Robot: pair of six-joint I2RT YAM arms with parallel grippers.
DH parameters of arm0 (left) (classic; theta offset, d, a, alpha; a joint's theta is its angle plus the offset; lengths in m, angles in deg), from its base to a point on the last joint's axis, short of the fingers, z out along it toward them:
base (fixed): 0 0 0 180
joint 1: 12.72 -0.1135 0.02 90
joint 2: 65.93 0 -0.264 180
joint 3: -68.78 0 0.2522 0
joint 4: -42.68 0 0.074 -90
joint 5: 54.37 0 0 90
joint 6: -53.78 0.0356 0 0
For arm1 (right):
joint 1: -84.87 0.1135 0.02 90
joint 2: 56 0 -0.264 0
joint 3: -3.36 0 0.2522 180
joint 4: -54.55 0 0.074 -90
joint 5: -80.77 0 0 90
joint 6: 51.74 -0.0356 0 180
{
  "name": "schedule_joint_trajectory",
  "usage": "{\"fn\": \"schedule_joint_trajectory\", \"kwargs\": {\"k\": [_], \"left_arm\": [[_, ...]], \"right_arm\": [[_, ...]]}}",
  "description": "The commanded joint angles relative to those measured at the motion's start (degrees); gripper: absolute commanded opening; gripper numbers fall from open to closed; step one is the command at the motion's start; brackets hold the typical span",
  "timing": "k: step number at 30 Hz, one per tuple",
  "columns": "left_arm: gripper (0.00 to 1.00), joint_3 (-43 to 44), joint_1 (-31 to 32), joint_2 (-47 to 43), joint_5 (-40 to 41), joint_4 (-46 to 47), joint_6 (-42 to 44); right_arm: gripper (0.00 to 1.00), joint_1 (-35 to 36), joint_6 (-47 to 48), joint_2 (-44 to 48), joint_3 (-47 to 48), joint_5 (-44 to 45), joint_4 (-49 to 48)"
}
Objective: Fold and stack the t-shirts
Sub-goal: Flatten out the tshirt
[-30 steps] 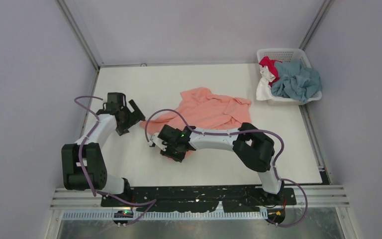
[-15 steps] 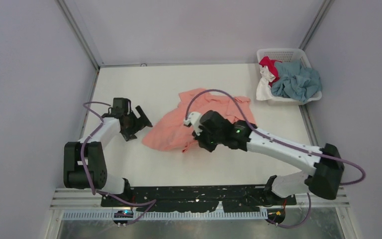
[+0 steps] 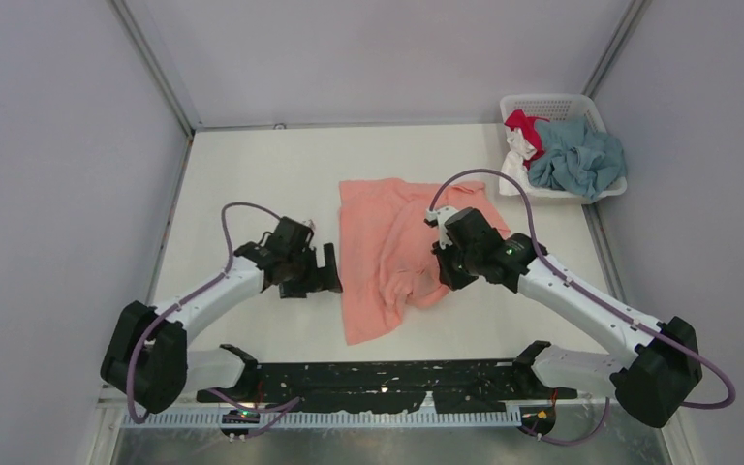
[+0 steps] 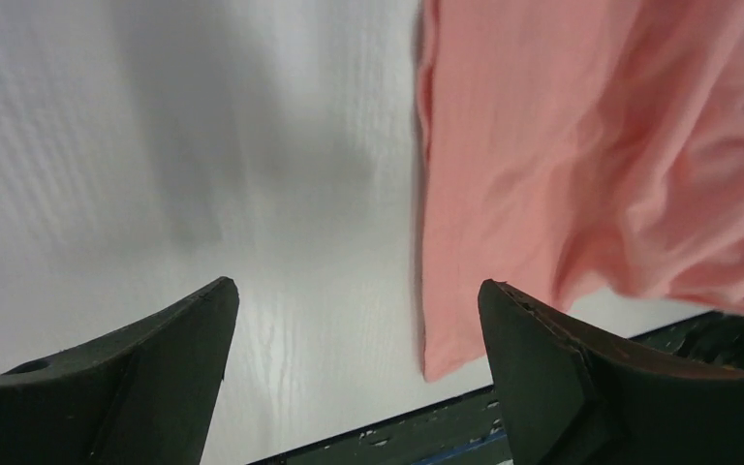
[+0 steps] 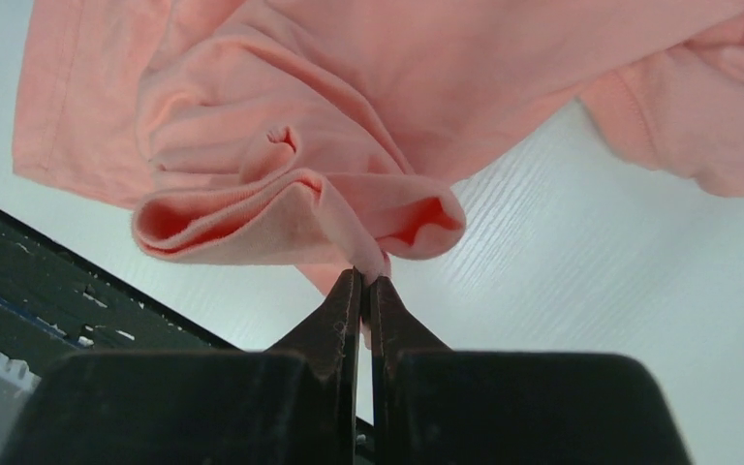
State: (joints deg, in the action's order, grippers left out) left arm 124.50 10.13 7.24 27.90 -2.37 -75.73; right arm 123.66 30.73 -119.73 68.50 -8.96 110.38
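A salmon-pink t-shirt (image 3: pixel 387 242) lies crumpled in the middle of the table, one long part reaching toward the near edge. My right gripper (image 3: pixel 444 263) is shut on a fold of its cloth (image 5: pixel 368 262) at the shirt's right side, and the pinched cloth bunches up at the tips. My left gripper (image 3: pixel 331 269) is open and empty, just left of the shirt's left edge (image 4: pixel 426 194), low over the table. A dusty blue t-shirt (image 3: pixel 576 155), a red one (image 3: pixel 526 126) and a white one (image 3: pixel 513 165) lie heaped in the basket.
A white lattice basket (image 3: pixel 550 105) stands at the back right corner, shirts spilling over its rim. The black mounting rail (image 3: pixel 397 378) runs along the near edge. Grey walls close in the left, back and right sides.
My right gripper has swung right with the pinched pink cloth, spreading the shirt into a longer shape. My left gripper has moved right and nearer, up to the shirt's left edge.
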Motion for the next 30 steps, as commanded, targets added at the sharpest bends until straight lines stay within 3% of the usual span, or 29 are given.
{"fn": "schedule_joint_trajectory", "kwargs": {"k": [1, 4, 9, 14, 18, 26, 28, 30], "left_arm": [[0.94, -2.1, 14.9, -4.6, -3.8, 1.1, 8.4], [0.94, -1.9, 24.0, -5.5, 1.3, 1.7, 11.7], [0.89, -1.0, 27.4, -0.4, 0.8, 2.0, 8.3], [0.82, 2.4, 36.2, 6.1, 6.6, -1.2, 6.3], [0.77, 2.7, 40.8, 8.7, 6.2, 0.6, 3.3], [0.53, 5.9, 41.0, 15.2, 14.8, -1.4, 0.6], [0.45, 6.5, 41.0, 16.6, 15.3, -1.4, 0.2], [0.29, 6.8, 41.0, 17.1, 16.7, -1.2, 0.3]], "right_arm": [[0.05, 0.1, 0.0, -2.0, -0.4, -5.1, -2.3], [0.06, 0.2, 0.7, -2.5, -0.5, -6.0, -2.4], [0.05, 0.2, 0.8, -2.0, -1.4, -5.8, -2.4], [0.05, 0.2, -0.4, -0.9, -2.2, -5.4, -3.3], [0.05, 0.1, -0.3, -1.3, -2.8, -5.4, -3.5], [0.05, 0.1, 0.4, 0.8, -3.7, -4.8, -3.8], [0.06, 0.1, 0.2, 1.2, -3.7, -4.7, -3.8], [0.05, 0.1, -0.2, 1.4, -3.6, -4.8, -3.8]]}}
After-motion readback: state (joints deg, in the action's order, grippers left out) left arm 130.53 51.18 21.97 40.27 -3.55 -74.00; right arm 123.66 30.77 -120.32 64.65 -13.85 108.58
